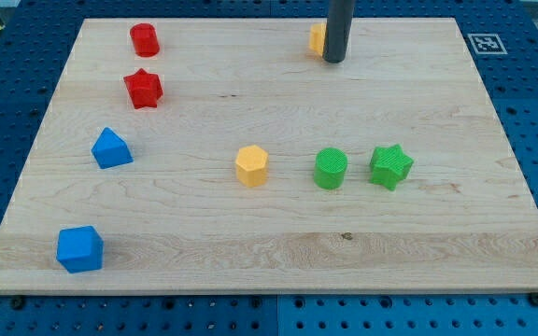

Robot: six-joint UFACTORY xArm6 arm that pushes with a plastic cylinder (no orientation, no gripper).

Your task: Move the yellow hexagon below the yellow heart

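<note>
The yellow hexagon point(251, 166) sits near the middle of the wooden board. The yellow heart point(317, 39) is at the view's top, mostly hidden behind my rod; only its left edge shows. My tip point(334, 60) rests on the board right beside the heart, on its right and lower side, far up and to the right of the hexagon.
A green cylinder point(331, 169) and a green star point(390, 166) lie right of the hexagon. A red cylinder point(145, 40) and a red star point(143, 89) sit top left. A blue triangular block point(110, 148) and a blue cube point(80, 248) sit at left.
</note>
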